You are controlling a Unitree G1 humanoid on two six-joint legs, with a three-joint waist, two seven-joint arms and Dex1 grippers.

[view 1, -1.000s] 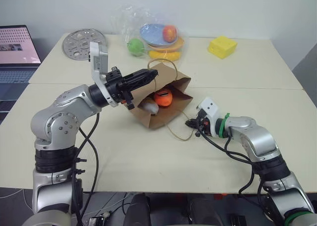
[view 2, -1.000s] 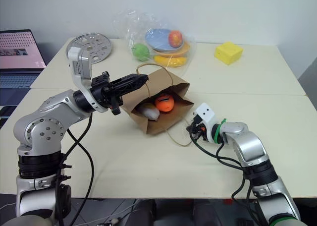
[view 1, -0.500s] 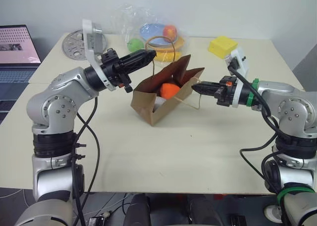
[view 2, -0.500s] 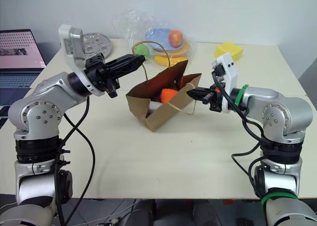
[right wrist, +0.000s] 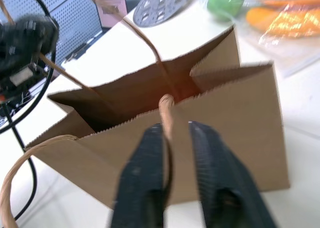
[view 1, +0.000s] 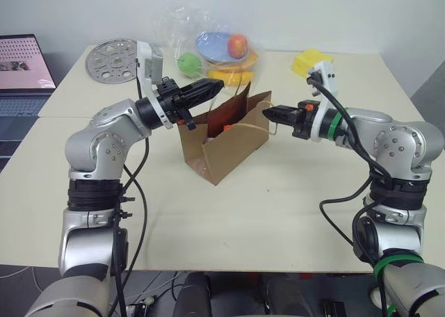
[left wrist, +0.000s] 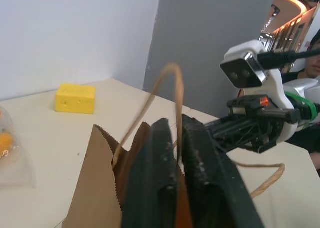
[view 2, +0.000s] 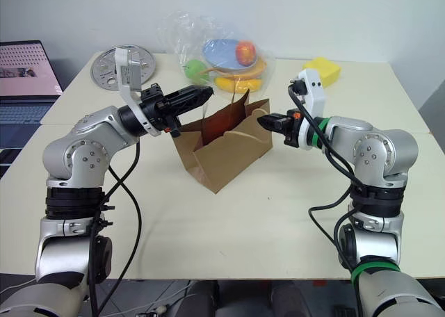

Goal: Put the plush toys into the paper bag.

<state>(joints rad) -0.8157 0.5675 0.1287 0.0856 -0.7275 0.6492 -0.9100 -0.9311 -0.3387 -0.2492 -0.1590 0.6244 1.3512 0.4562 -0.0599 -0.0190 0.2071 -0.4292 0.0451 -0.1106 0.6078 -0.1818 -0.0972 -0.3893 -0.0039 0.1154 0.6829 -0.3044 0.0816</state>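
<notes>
The cream table (view 1: pixel 278 213) carries the paper bag (view 1: pixel 226 143) between both grippers, with a clear fruit bag (view 1: pixel 208 46), perforated metal disc (view 1: pixel 111 56) and yellow block (view 1: pixel 311 62) beyond them.

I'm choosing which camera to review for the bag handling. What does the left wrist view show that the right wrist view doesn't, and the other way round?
Left wrist view: the yellow block on the table, and the right gripper reaching in from the far side. Right wrist view: the dark inside of the paper bag, the perforated metal disc, the green fruit and the left gripper. Both show the bag's serrated rim and a rope handle running between that camera's own open fingers.
</notes>
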